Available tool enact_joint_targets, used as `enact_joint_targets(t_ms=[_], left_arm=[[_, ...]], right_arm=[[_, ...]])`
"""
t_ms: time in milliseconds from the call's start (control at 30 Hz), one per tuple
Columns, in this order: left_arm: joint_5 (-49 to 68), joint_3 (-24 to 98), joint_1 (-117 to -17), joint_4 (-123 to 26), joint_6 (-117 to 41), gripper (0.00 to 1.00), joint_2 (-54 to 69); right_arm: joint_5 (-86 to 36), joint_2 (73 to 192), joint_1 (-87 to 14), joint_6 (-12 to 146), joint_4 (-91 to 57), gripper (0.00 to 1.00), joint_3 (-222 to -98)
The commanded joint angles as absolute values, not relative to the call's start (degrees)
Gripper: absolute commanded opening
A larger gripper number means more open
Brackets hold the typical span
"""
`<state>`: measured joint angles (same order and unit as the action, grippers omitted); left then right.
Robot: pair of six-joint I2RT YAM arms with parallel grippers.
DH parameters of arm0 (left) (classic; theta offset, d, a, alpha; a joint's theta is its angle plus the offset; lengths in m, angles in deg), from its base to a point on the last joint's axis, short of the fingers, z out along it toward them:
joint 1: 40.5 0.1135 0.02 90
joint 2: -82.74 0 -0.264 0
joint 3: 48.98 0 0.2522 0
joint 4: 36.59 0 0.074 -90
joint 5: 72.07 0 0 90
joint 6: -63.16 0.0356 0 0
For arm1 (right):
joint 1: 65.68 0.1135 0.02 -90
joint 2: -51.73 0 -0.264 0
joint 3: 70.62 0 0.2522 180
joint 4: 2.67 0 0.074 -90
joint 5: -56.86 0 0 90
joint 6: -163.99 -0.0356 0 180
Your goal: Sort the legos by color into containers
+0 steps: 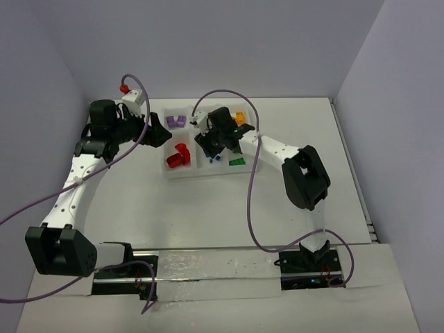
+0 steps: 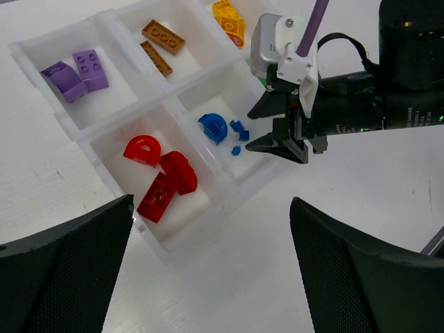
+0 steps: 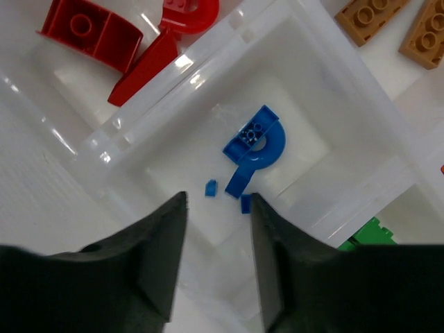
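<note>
R claw (image 3: 217, 208): jaws apart, narrow gap, nothing btwn them. It hangs over the blue bin (image 3: 194, 146), w/ the blue pcs just past its tips at 12 o'clock. L claw (image 2: 211, 208): jaws spread wide, empty, hovering off the 9 o'clock side of the tray (image 1: 182, 172) in top view, near the red bin (image 2: 114, 166).

Progress, as I judge it: every bin shows one colour only, and no loose lego is seen on the table (image 1: 208, 215) in any view. The sort looks done or v. close. Prob. only pulling both arms back is left, though pcs hidden under the arms can't be ruled out.

Counts, by clock posn on the tray in top view:
- bins: 6, two rows of 3
- 10 o'clock: purple bricks (image 2: 90, 69) x2
- 12: orange-brown plates (image 2: 163, 36) x2
- 2: yellow piece (image 2: 229, 17), at least 1, cropped at frame edge
- 8: red pcs (image 2: 158, 198) x3
- 6: blue arch (image 3: 262, 142) x1, plus small blue bits (image 3: 210, 188) x3
- 4: green plate (image 3: 368, 236), plus part of another green piece, count unclear
</note>
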<state>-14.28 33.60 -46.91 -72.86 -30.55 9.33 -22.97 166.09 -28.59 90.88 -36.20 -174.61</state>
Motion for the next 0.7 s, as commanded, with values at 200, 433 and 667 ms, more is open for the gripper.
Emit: enact_joint_targets(t_ms=[200,433,667], left_arm=[[-13.8,35.9,-44.1,-72.2,-32.3,0.99,7.8],[-9.5,41.9,-42.0,-78.6,-35.2,0.99,2.6],[-1.3,39.8,-40.7,-76.8,-32.6,0.99,4.5]], right_arm=[[-24.4,163.3,-28.9,88.8,-35.4,0.67,-180.0],[-22.0,152.0,-32.2,84.3,-38.1,1.00,-179.0],[-19.3,139.7,-46.7,81.5,-40.4,1.00,-170.6]])
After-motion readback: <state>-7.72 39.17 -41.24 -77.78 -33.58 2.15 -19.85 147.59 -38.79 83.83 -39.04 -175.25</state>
